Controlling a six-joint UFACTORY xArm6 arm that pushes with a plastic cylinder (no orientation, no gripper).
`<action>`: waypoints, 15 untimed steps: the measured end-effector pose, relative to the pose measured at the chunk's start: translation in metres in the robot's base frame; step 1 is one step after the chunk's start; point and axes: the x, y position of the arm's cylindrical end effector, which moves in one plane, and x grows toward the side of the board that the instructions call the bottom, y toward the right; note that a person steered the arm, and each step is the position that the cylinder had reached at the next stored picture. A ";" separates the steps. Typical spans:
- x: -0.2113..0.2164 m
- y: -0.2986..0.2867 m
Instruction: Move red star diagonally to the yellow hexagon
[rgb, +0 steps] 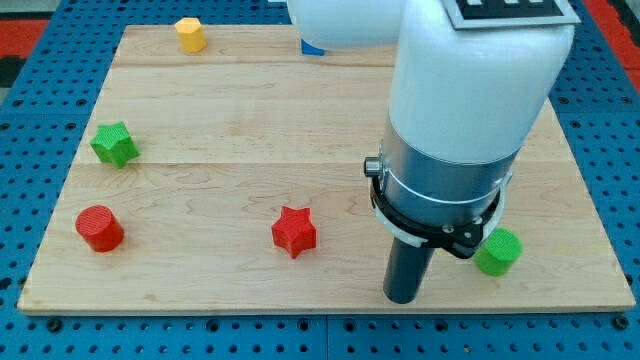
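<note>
Nearest the view's bottom, our tip (404, 297) rests on the surface (250, 180), with no fingers to open or close, only the bare rod. The red star (294, 231) sits to the tip's left, near it and slightly farther up, apart from it. The yellow hexagon (190, 34) lies far off at the view's top left, so the star's path runs diagonally up and left. We judge the tip must get to the star's lower right side first. A blue piece (312, 47) at the top is mostly hidden; its shape is unclear.
</note>
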 end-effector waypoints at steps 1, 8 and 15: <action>-0.030 0.007; -0.060 -0.038; -0.088 -0.143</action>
